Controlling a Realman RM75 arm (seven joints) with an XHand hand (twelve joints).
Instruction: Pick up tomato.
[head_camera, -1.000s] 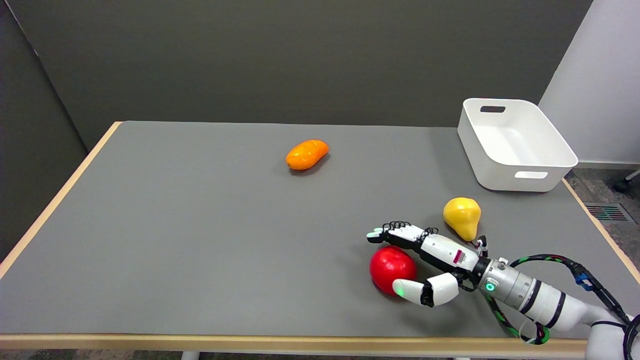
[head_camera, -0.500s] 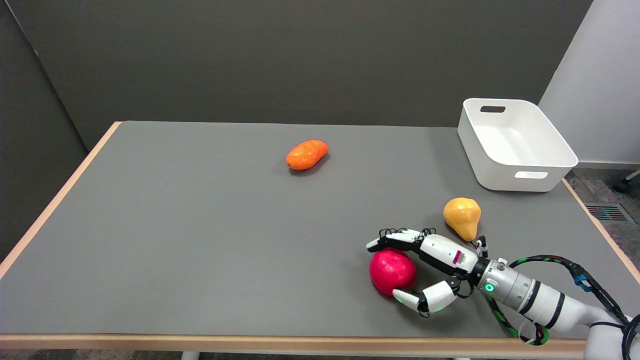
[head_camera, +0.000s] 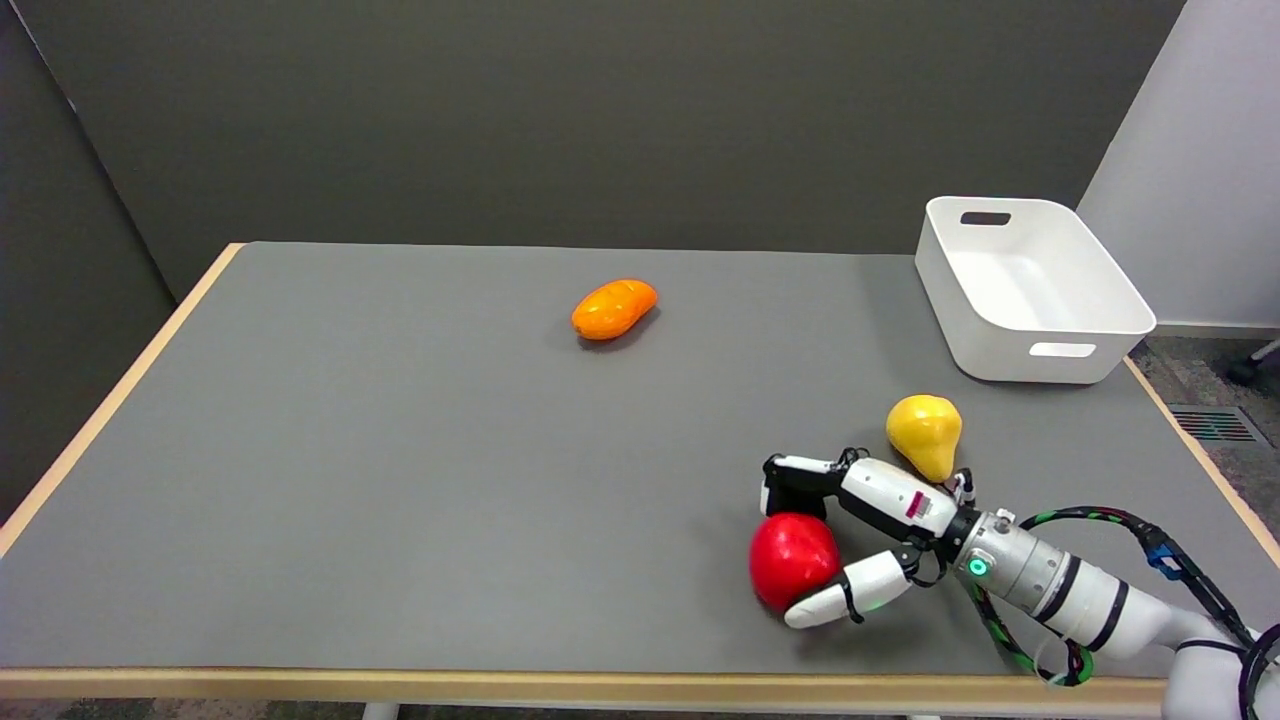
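Closing around the tomato (head_camera: 792, 560), my right hand (head_camera: 858, 520) has it wrapped from both sides: the fingers (head_camera: 790, 478) curl down over the far top of the red fruit, and the thumb (head_camera: 835, 598) presses in against its near lower side, so the grip is on. The tomato sits low at the near right part of the table (head_camera: 400, 480), between those fingers and the thumb, and I cannot tell whether it is touching the grey surface or just off it. There is a small reddish label on the back of my hand, too small to read, and a green light glows at the wrist. Behind the hand my white forearm (head_camera: 1060, 595) runs off toward the lower right corner, with black and green cables (head_camera: 1120, 525) looping around it. Just beyond the wrist lies the yellow pear (head_camera: 925, 432), close to the hand but apart from the tomato. Further out, at the far right edge of the table, stands the white bin (head_camera: 1030, 290), its handle cut-outs showing on the far and near walls; the inside I can see is bare white. Well apart from all this, out toward the middle far side, an orange fruit (head_camera: 613, 308) lies alone on the grey top.
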